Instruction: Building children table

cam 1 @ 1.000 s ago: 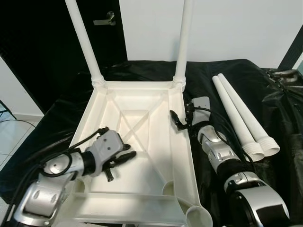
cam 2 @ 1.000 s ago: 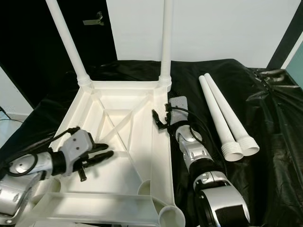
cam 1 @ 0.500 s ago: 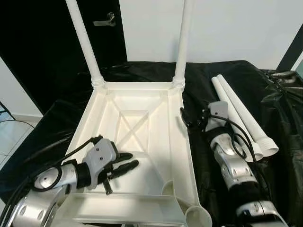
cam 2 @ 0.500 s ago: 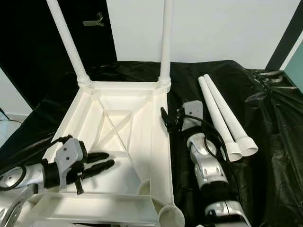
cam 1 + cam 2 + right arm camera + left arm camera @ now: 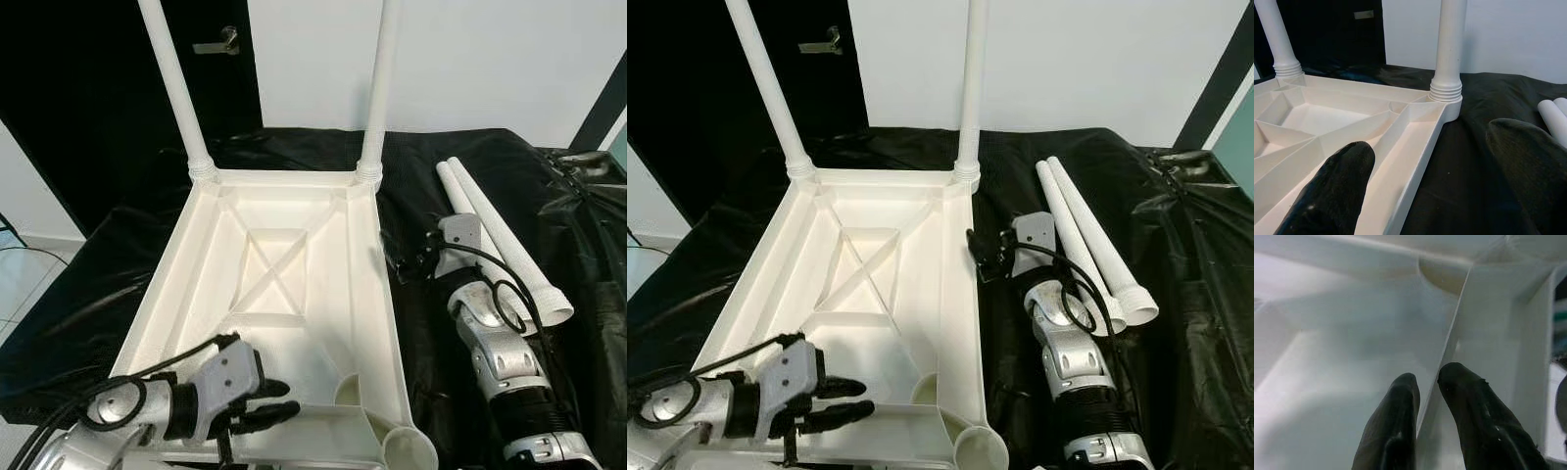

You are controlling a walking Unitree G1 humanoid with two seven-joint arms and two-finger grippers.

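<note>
bright even light, sharp head views, blurry wrist close-ups

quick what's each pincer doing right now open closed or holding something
Left pincer: nearly closed, its fingers either side of a thin rib of the upturned table top.
Right pincer: open, holding nothing, beside the table top's edge.

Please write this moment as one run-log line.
table top upside down | two fitted legs at far corners | two loose legs on black cloth | left gripper inside near end | right gripper open beside right rim
</note>
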